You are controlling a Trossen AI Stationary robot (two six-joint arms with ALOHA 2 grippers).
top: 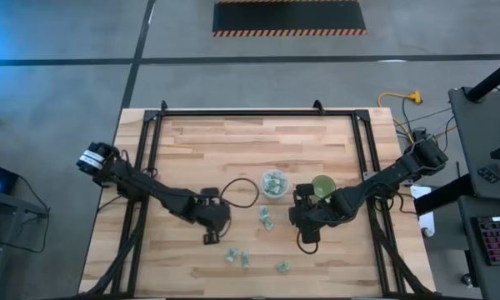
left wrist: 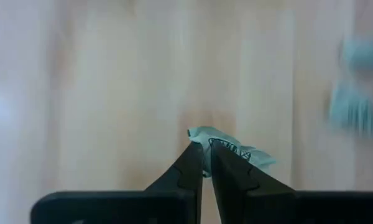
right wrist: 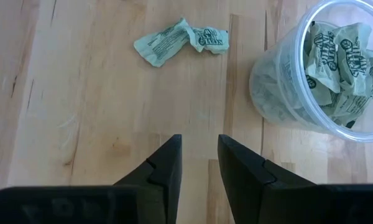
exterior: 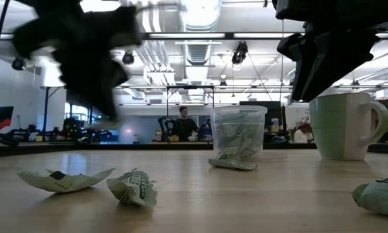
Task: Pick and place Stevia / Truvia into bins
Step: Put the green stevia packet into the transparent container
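— The left gripper (left wrist: 206,163)? 
— Clamped on 1 crumpled sachet (left wrist: 233,148), left of the clear cup (top: 274,183). 
— The right gripper (right wrist: 199,155)? 
— Fingers parted, empty, just right of that cup; loose sachets (top: 238,257) on the table in front of it.

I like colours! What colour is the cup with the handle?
The handled cup is pale green. It shows best in the low view, standing right of the clear cup.

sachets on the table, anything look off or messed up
Yes: the loose sachets on the wooden table are crumpled rather than flat, and one lies just in front of the clear cup, not in it. The left gripper pinches a crumpled sachet.
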